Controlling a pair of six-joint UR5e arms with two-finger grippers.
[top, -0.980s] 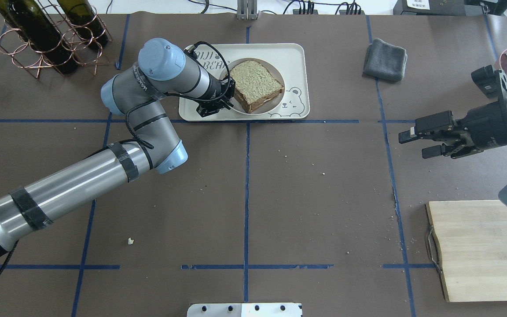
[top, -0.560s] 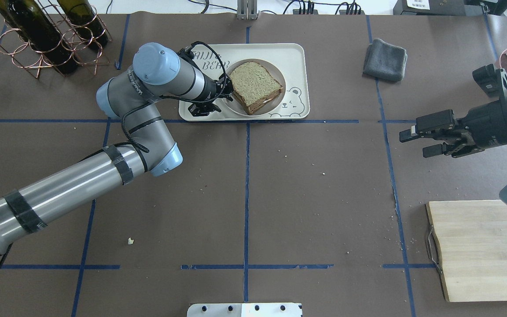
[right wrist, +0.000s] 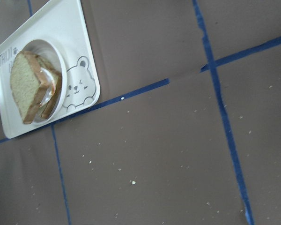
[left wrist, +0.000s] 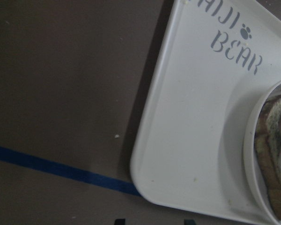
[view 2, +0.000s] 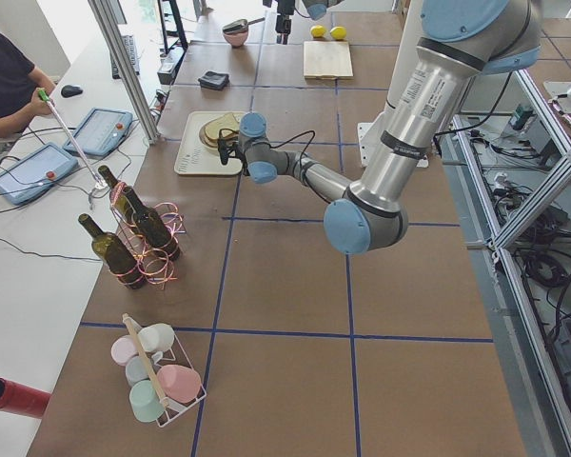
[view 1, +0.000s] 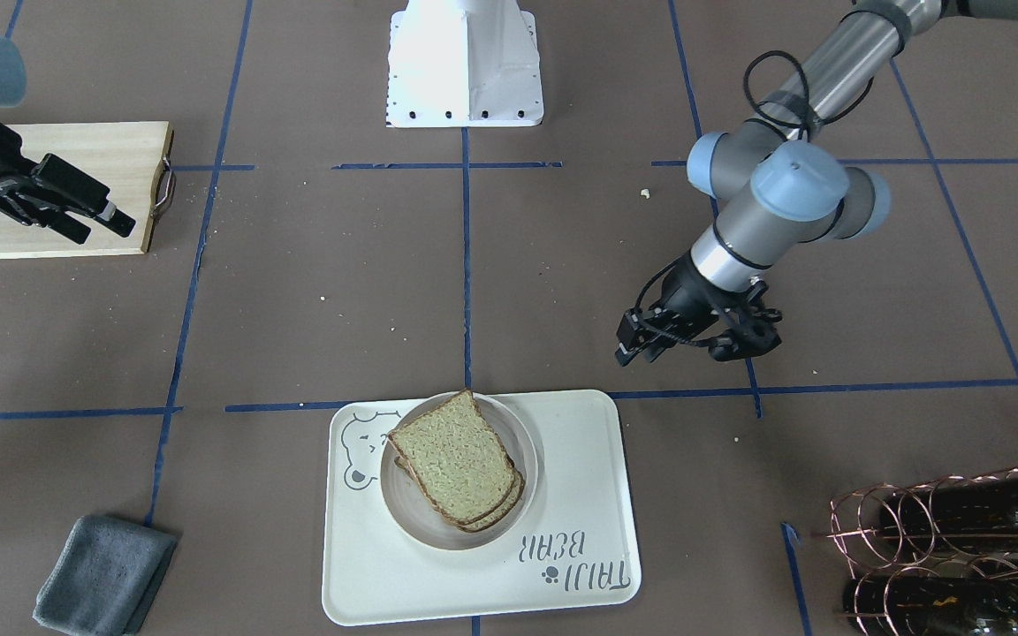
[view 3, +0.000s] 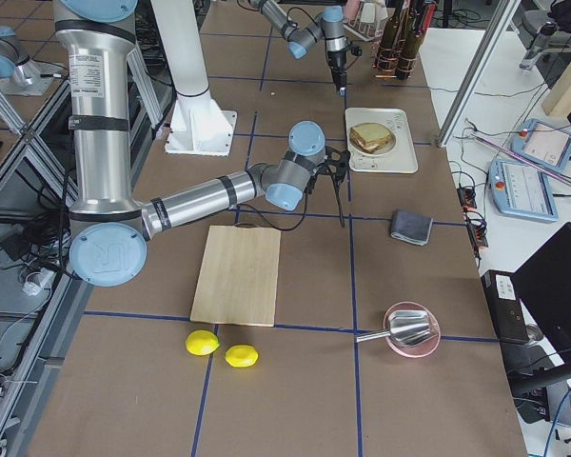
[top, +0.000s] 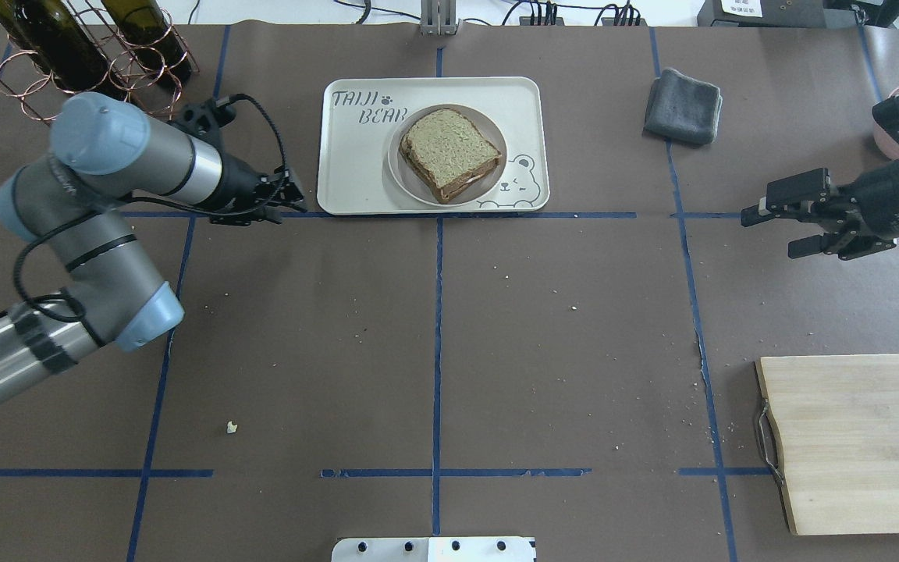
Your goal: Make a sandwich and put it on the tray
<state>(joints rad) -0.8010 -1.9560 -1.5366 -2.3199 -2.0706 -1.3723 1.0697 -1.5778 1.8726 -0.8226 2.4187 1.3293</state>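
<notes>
The sandwich (top: 449, 148), two grainy bread slices with a white edge of egg between them, lies on a round white plate in the cream tray (top: 356, 172) at the table's far middle. It also shows in the front view (view 1: 456, 459) on the tray (view 1: 580, 495), and in both wrist views (left wrist: 276, 154) (right wrist: 28, 86). My left gripper (top: 289, 201) is open and empty, just off the tray's near left corner; it also shows in the front view (view 1: 631, 347). My right gripper (top: 773, 229) is open and empty, far to the right.
A grey folded cloth (top: 684, 105) lies right of the tray. A wooden cutting board (top: 855, 441) is at the near right. A copper rack with wine bottles (top: 90, 62) stands at the far left. A pink bowl (view 3: 409, 328) and two lemons (view 3: 219, 347) lie beyond the board.
My left gripper has drawn back leftward, from over the plate's edge to off the tray's left side. My right gripper has shifted a little right. The sandwich has not moved.
</notes>
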